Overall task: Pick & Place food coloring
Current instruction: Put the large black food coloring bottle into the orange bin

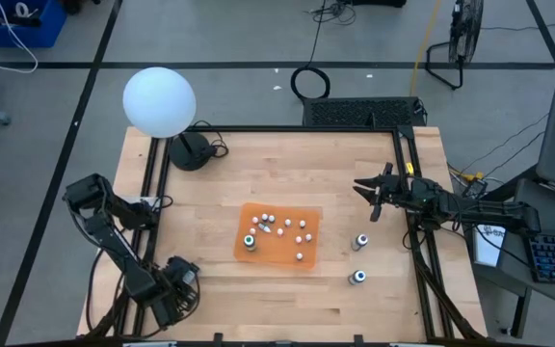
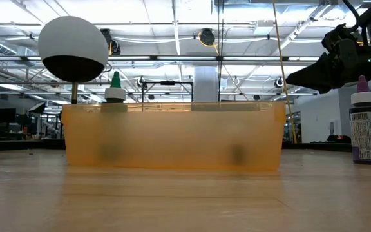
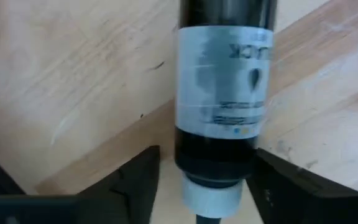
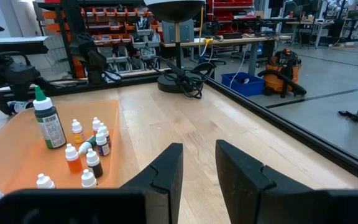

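Wooden tabletop (image 1: 258, 173) fills the scene; at its near-left corner the left gripper (image 3: 197, 186) straddles a dark bottle (image 3: 224, 93), fingers not yet touching it — the grasping step. Next: close, lift, carry toward the orange mat (image 1: 279, 234). Right gripper (image 4: 199, 171) hovers narrow, empty.

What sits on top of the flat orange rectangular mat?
On the flat orange mat stand a cluster of tiny white-topped bottles and one larger green-topped bottle. In the low view its raised wall hides most of them; their exact count is unclear.
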Controlling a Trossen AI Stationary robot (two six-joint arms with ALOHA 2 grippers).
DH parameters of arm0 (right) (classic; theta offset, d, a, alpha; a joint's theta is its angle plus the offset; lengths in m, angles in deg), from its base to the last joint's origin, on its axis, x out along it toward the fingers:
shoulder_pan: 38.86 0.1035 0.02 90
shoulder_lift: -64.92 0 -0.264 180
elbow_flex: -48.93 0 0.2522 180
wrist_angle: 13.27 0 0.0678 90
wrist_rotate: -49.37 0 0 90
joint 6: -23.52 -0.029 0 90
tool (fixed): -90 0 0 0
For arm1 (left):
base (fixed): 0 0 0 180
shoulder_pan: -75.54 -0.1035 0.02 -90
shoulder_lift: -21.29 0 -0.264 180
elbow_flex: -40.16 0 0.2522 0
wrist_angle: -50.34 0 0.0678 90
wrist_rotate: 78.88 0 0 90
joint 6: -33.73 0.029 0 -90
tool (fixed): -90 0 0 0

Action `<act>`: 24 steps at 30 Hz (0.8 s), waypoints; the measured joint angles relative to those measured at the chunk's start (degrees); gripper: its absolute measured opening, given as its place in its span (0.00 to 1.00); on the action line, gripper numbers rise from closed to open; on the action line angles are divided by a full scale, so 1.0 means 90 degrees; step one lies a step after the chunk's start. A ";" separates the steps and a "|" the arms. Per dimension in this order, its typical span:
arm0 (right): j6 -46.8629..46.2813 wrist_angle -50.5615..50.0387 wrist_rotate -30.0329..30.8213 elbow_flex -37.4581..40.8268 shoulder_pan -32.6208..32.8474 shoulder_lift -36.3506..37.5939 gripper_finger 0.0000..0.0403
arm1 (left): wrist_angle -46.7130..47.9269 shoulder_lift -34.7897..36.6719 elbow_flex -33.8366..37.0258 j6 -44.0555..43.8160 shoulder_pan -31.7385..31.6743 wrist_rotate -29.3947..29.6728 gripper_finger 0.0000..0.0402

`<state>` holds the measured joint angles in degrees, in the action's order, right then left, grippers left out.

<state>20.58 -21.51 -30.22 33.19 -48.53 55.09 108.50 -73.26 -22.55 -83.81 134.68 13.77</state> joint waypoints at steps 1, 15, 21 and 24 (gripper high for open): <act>0.0000 0.0000 0.0000 0.0000 0.0000 0.0000 0.21 | -0.0020 -0.0002 0.0002 0.0030 -0.0002 0.0002 0.52; 0.0066 -0.0010 0.0000 0.0002 -0.0001 0.0000 0.21 | 0.0077 0.0633 -0.0201 0.1849 -0.0610 0.0961 0.29; 0.0068 -0.0010 -0.0002 0.0002 -0.0001 0.0000 0.21 | 0.0745 0.1231 -0.0683 0.3019 -0.1115 0.1096 0.29; 0.0068 -0.0010 0.0000 0.0007 0.0000 0.0000 0.21 | 0.1493 0.1411 -0.1161 0.3764 -0.1380 0.1095 0.29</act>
<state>21.20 -21.60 -30.22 33.26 -48.53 55.09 121.94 -60.55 -33.00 -49.94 122.26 23.63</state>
